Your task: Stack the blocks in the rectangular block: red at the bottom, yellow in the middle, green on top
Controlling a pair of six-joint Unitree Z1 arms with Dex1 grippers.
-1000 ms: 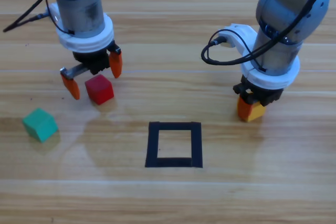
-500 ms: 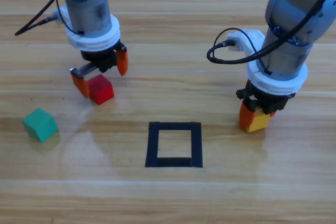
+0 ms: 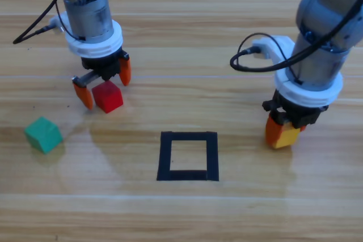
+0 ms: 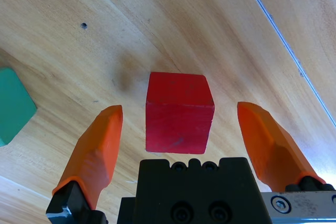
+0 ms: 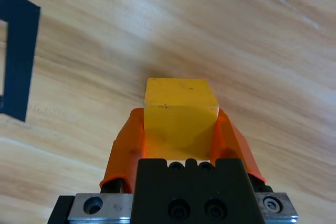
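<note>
**Red cube sitting between spread left jaws; yellow already pinched on the right**

Looking at the left gripper (image 3: 104,80) first: hovering low over the red cube (image 3: 108,96) at upper left of the table (image 3: 187,43), jaws spread wide. Reading from the left wrist view: red cube (image 4: 178,112) lying dead ahead of the left gripper (image 4: 184,129), centred in the gap, clear wood showing on both sides, neither jaw touching. Cube faces sitting roughly square to the jaws, slightly turned. No sideways shift looking necessary; probably just lowering a little more and closing.

Moving to the right gripper (image 3: 286,130): pressed together on the yellow cube (image 3: 287,135), right of the black tape outline (image 3: 188,155), well apart from it. Confirming in the right wrist view: right gripper (image 5: 178,124) clamping the yellow cube (image 5: 180,113) on two opposite sides, a corner of the tape outline (image 5: 20,56) showing at far left. Unable to tell if the cube is off the wood or resting on it.

Noting the green cube (image 3: 43,134) lying loose at far left, tilted, untouched; also peeking in at the left wrist view's edge (image 4: 14,103).

Outline empty, nothing stacked. Judging order: red needing to go in first, and the left arm being the nearer one to it. Outline lying down-right of the red cube in the high view.
</note>
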